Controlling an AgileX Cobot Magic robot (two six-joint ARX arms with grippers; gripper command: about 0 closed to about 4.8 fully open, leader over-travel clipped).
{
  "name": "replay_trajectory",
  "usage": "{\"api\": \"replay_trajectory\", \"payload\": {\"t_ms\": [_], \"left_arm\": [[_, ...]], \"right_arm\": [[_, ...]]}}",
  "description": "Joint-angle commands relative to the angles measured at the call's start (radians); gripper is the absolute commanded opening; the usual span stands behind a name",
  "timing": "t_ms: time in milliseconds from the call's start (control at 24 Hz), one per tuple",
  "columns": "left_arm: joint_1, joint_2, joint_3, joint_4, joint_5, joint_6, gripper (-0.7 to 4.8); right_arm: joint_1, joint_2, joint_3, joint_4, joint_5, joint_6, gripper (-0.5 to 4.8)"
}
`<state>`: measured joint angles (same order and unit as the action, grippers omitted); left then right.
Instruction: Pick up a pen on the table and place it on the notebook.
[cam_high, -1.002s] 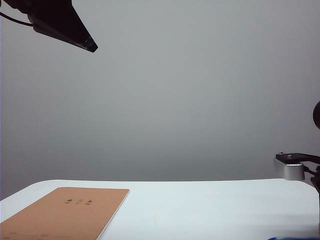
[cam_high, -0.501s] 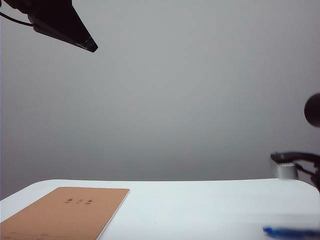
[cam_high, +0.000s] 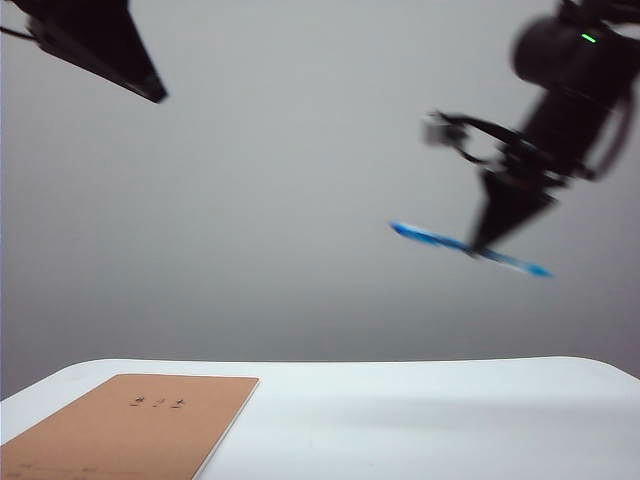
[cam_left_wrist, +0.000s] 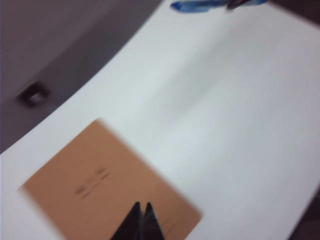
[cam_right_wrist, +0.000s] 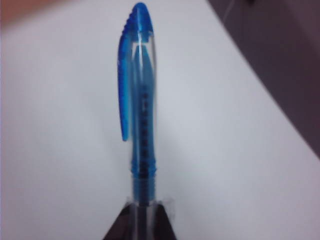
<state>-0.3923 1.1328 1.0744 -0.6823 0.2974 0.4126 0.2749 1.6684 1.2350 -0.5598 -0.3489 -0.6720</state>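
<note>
Your right claw (cam_high: 487, 243) pinches the pen (cam_high: 430, 238) crosswise, high above the worktop's (cam_high: 420, 410) far-right edge; the notebook (cam_high: 130, 425) lies at its near-left corner, under your pressed-together left claw (cam_left_wrist: 140, 220).

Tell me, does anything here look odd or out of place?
Nothing stands out. The right claw holds the pen in the air, slightly tilted. The notebook lies flat on the table; the left claw hangs shut over it.

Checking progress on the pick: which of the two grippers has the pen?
The right gripper, raised at the exterior view's right, is shut on the pen. The left gripper hangs shut and empty over the notebook.
</note>
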Motion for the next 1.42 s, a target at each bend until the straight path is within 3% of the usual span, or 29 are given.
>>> {"api": "replay_trajectory", "payload": {"t_ms": [42,209,334,710,1419], "left_arm": [[0.001,-0.045,0.025,-0.071,-0.126,-0.003,-0.05],[0.001,-0.115,0.027,-0.098,-0.169,-0.001,-0.05],[0.001,-0.177,0.027,-0.124,-0.166,-0.001,-0.05],[0.008,-0.237,0.039,-0.294,-0.216,0.026,-0.05],[0.007,-0.237,0.039,-0.297,-0.241,0.024,-0.05]], "right_arm": [[0.095,-0.003,0.05,0.084,-0.012,0.164,-0.04],[0.2,0.061,0.139,0.191,-0.015,0.358,-0.04],[0.258,0.22,0.335,0.152,-0.073,0.501,-0.04],[0.4,0.675,0.951,-0.188,-0.027,0.523,-0.04],[0.524,0.923,0.998,-0.256,0.013,0.514,-0.04]]}}
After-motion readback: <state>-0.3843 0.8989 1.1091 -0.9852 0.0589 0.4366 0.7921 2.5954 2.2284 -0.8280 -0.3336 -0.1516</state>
